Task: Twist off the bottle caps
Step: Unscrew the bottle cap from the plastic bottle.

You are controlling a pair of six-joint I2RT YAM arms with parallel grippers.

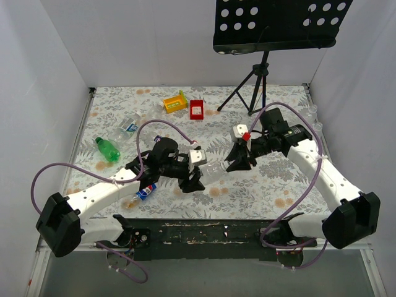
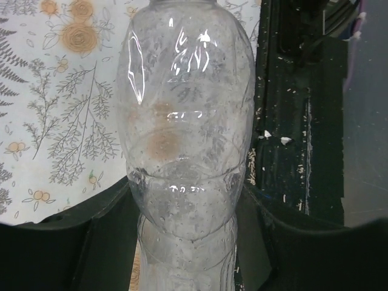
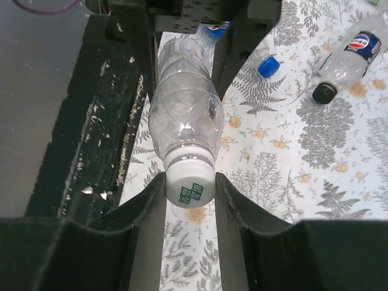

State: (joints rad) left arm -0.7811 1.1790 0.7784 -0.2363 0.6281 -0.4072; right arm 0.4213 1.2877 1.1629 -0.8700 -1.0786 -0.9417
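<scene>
The left gripper (image 2: 189, 233) pinches a clear plastic bottle (image 2: 185, 121) around its ribbed, rounded body, with a black finger pressed on each side. The bottle has no label and lies level between the two arms. At its 3 o'clock end in the top view is the bottle cap (image 3: 190, 188), round and white, printed with a green mark too small to read. The right gripper (image 3: 190, 182) is squeezed onto it. The right wrist view shows three caps: this one, a blue cap (image 3: 267, 65) on a clear bottle at 1 o'clock, and a dark cap (image 3: 325, 93) on a blue-labelled bottle (image 3: 354, 51) at 2 o'clock.
</scene>
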